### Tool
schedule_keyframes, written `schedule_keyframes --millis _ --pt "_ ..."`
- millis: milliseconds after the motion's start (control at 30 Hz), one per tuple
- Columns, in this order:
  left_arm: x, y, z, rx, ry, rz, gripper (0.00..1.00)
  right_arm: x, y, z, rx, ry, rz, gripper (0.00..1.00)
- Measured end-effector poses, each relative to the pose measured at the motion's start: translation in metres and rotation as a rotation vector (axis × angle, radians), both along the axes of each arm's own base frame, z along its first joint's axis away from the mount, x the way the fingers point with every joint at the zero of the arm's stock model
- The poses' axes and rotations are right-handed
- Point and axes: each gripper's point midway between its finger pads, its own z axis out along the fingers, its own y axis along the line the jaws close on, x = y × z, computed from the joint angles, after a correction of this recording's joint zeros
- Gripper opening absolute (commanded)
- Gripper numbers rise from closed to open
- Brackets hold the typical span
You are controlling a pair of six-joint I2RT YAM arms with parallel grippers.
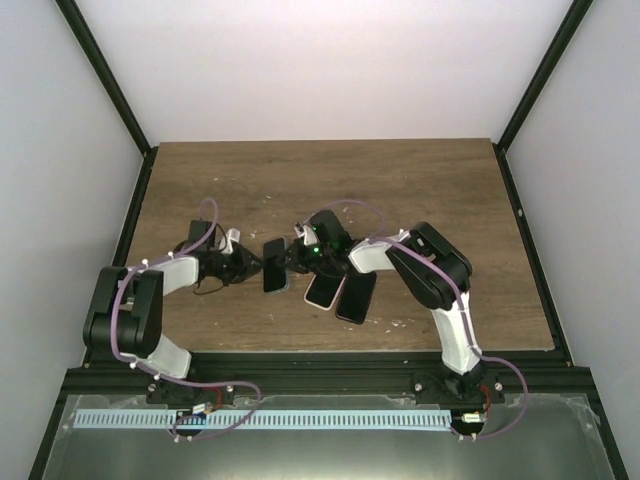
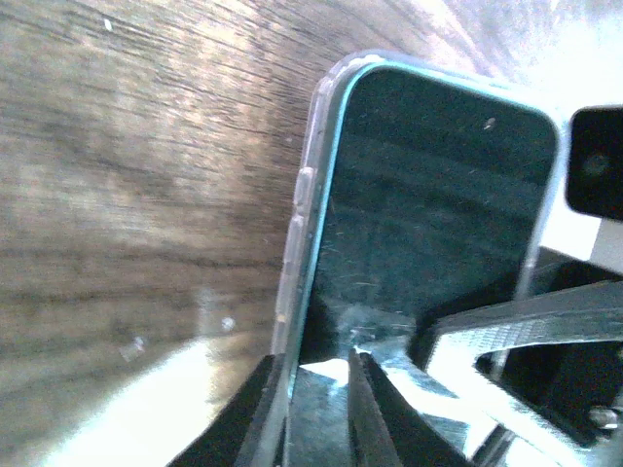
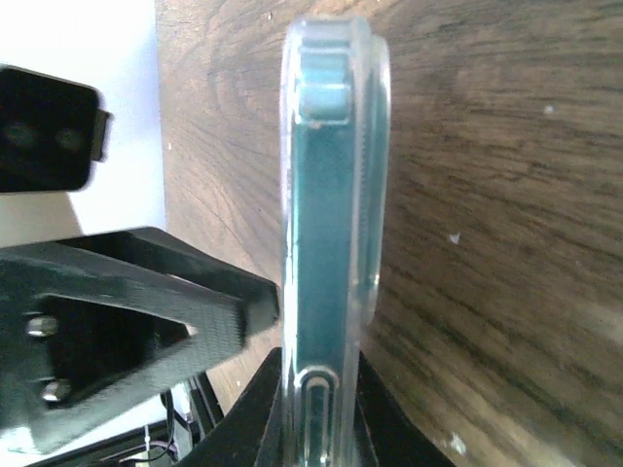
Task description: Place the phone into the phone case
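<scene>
The phone [image 2: 438, 195] has a dark screen and a teal frame, and it sits inside the clear phone case [image 2: 310, 195]. It is held at a tilt just above the table, between the two arms [image 1: 275, 278]. My left gripper [image 2: 316, 389] is opening at the phone's near end, with one finger on the case's back and the other on the screen. In the right wrist view the phone [image 3: 326, 195] shows edge-on with the case [image 3: 375, 146] wrapped around it. My right gripper [image 3: 326, 409] is shut on its other end. Both grippers meet left of the table's middle [image 1: 255, 270] [image 1: 293, 262].
Two more phone-shaped slabs lie flat under the right arm, one pale [image 1: 325, 290] and one dark [image 1: 356, 297]. The wooden table [image 1: 420, 190] has black frame posts along both sides and white walls beyond.
</scene>
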Motion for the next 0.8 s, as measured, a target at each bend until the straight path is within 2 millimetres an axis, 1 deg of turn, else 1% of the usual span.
schedule_keyframes --millis 33,133,200,300,367,433,500,600,667,733,800 --pt "0.000 0.000 0.006 -0.003 -0.005 0.000 0.34 0.000 -0.002 0.001 0.000 0.001 -0.002 0.07" --pt "0.005 -0.001 0.030 -0.006 -0.051 -0.004 0.39 -0.005 -0.012 0.004 0.003 0.012 -0.001 0.06" --pt "0.012 0.000 0.054 -0.013 -0.105 -0.005 0.43 -0.009 -0.020 0.009 0.016 0.023 0.004 0.07" --pt "0.018 0.001 0.092 -0.027 -0.204 -0.012 0.47 -0.012 -0.033 0.028 0.061 0.020 0.013 0.07" --pt "0.018 0.002 0.121 -0.034 -0.283 -0.024 0.51 -0.014 -0.043 0.048 0.101 0.002 0.018 0.07" --pt "0.015 0.001 0.146 -0.046 -0.354 -0.039 0.58 -0.016 -0.050 0.073 0.151 -0.032 0.028 0.07" --pt "0.009 -0.001 0.165 -0.073 -0.405 -0.059 0.62 -0.021 -0.055 0.101 0.209 -0.069 0.048 0.07" --pt "-0.002 -0.009 0.191 -0.183 -0.452 -0.098 0.66 -0.032 -0.059 0.143 0.307 -0.129 0.088 0.07" --pt "-0.009 -0.015 0.199 -0.266 -0.463 -0.113 0.68 -0.041 -0.061 0.165 0.360 -0.158 0.119 0.07" --pt "-0.017 -0.020 0.199 -0.343 -0.451 -0.123 0.68 -0.050 -0.063 0.184 0.405 -0.179 0.150 0.07" --pt "-0.022 -0.023 0.201 -0.398 -0.438 -0.133 0.68 -0.055 -0.064 0.196 0.433 -0.193 0.171 0.07"
